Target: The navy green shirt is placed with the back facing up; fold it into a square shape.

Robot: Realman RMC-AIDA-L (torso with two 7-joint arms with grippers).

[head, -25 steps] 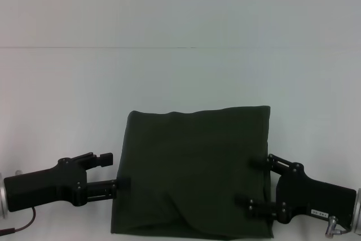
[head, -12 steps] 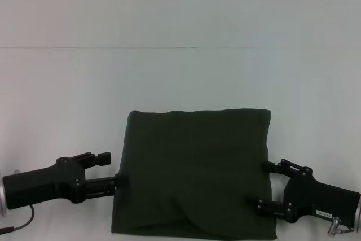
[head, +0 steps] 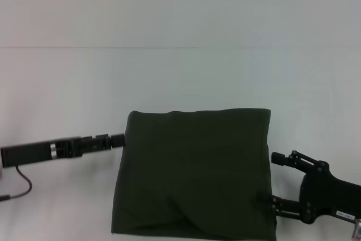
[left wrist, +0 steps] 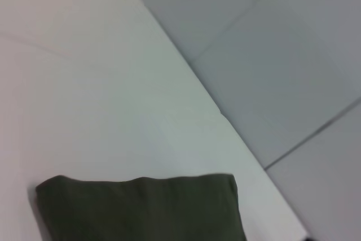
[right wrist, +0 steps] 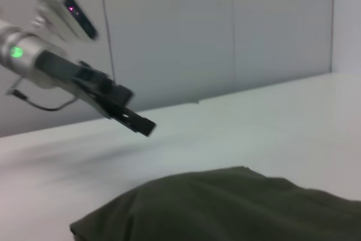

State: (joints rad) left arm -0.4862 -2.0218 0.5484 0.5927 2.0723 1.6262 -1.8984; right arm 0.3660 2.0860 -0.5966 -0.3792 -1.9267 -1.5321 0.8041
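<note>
two arms sat low at either side of the navy green shirt (head: 194, 173), which lay folded into a rough square on the white desk (head: 180, 77), near the front edge & about centre. plain dark olive cloth faced up, no lettering showing. its far edge ran fairly straight w/ a soft hump at the far left corner; the near edge bulged a bit w/ a curved crease toward the near left.

left gripper (head: 117, 140) reached in from the left, level & turned edge-on in the head view, tip just beside the shirt's far left corner, touching or almost, couldn't tell which. its jaws were open w/ nothing between them; right wrist view showed the same gripper (right wrist: 144, 127) lifted off the desk, apart from the cloth.

right gripper (head: 273, 180) sat at the shirt's right edge, near corner, jaws spread wide w/ nothing held; upper finger clear of the cloth, lower one right at the edge.

left wrist view showed only the shirt's far edge (left wrist: 141, 210), bare desk & the grey panels beyond.
</note>
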